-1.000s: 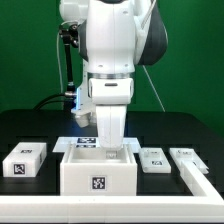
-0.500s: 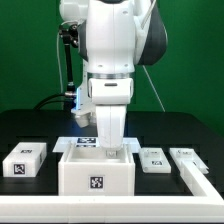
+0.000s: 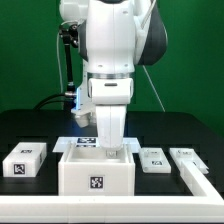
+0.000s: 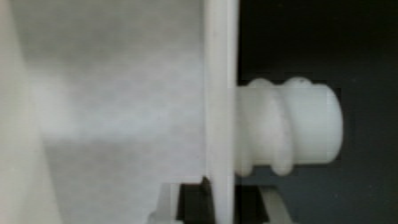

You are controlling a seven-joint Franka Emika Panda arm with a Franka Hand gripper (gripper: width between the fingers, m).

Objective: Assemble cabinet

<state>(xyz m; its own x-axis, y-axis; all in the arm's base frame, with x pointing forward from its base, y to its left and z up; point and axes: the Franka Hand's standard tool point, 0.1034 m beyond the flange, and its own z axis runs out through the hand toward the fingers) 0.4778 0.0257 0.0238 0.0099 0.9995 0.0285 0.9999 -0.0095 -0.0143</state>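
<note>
The cabinet [image 3: 97, 172] is a large white open box with a black-and-white tag on its front, at the table's front middle. My gripper [image 3: 110, 150] reaches down onto the box's back wall. In the wrist view the thin white wall [image 4: 221, 90] runs between my two dark fingers [image 4: 192, 205], and my gripper [image 4: 224, 205] is shut on it. A white ribbed knob [image 4: 294, 125] sticks out from one side of that wall. Three small white tagged blocks lie on the table: one at the exterior view's left [image 3: 24, 160] and two at its right [image 3: 153, 160] [image 3: 187, 158].
The marker board [image 3: 84, 143] lies just behind the cabinet, partly hidden by my arm. A long white bar [image 3: 198, 180] runs along the front right of the black table. A green wall stands behind.
</note>
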